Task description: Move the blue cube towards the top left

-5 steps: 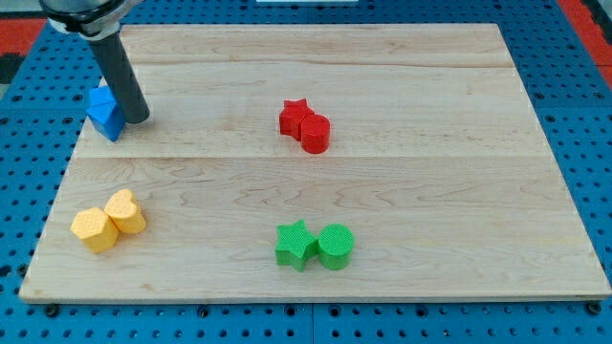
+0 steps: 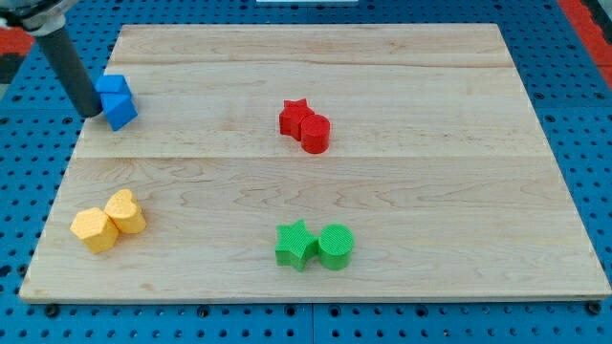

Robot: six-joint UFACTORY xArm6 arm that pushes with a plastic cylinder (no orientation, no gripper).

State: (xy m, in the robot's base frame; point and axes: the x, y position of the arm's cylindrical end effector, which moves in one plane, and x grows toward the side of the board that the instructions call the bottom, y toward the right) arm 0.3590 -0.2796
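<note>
The blue cube (image 2: 120, 111) lies near the board's left edge in the upper left, touching a second blue block (image 2: 111, 87) just below it. My tip (image 2: 89, 112) is at the very left edge of the board, just left of the blue cube and close against it. The dark rod rises from it toward the view's top left.
A red star (image 2: 294, 116) and red cylinder (image 2: 316, 133) touch near the centre. A green star (image 2: 295, 245) and green cylinder (image 2: 336, 246) sit at bottom centre. Two yellow blocks (image 2: 108, 221) lie at bottom left. The wooden board (image 2: 430, 143) rests on a blue pegboard.
My tip has moved from the right side of the blue blocks to their left side. The blue blocks have shifted slightly to the right.
</note>
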